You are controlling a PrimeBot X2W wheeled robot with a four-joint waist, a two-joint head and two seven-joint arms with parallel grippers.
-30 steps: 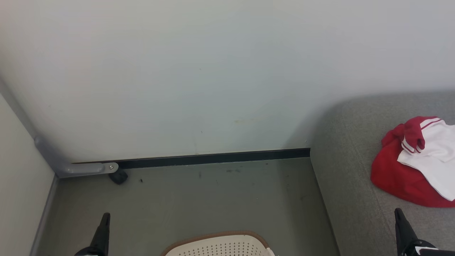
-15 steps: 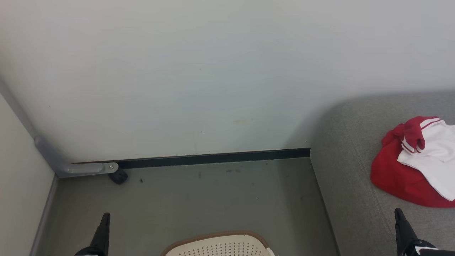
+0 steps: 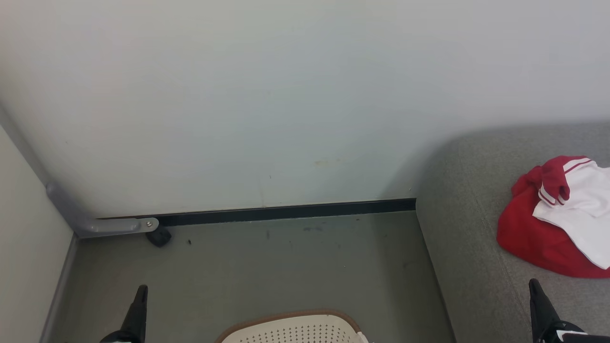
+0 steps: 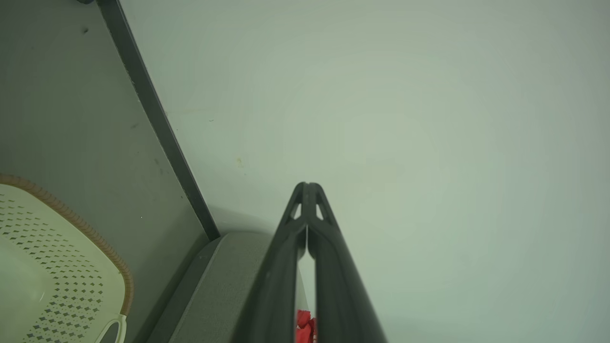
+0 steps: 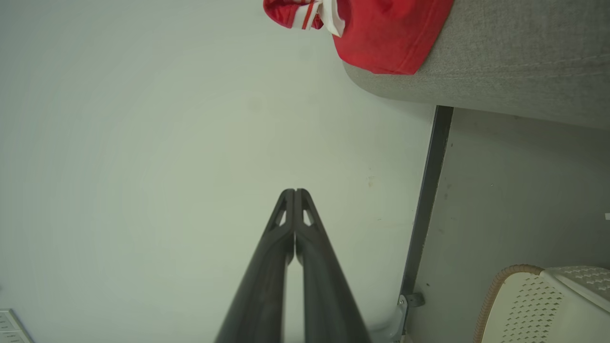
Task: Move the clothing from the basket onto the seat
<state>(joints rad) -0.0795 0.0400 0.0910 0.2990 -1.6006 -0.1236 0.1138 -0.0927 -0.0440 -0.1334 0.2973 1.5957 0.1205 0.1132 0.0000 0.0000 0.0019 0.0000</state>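
Red-and-white clothing lies bunched on the grey sofa seat at the right, well in from its left edge and apart from both arms. You cannot tell from this heap whether it is one garment or two. The cream perforated basket stands on the floor at the near centre, just left of the seat. Only its far rim and a strip of its inner wall show, and no cloth lies on those parts. The rest of its inside is out of sight.

Your left end effector has its two fingers pressed together at the tips with nothing between them, and it points at the plain wall. Your right end effector is the same: closed, empty, aimed at the wall, and near the seat's front.

By my reading you are between carries, or finished. At least one piece is delivered and nothing is in hand. The next move calls for a look down into the basket. If a garment is there, spread one end effector's fingers and lower it inside the rim. Pinch a thick fold rather than a loose edge, lift it clear of the rim, then swing right over the seat.
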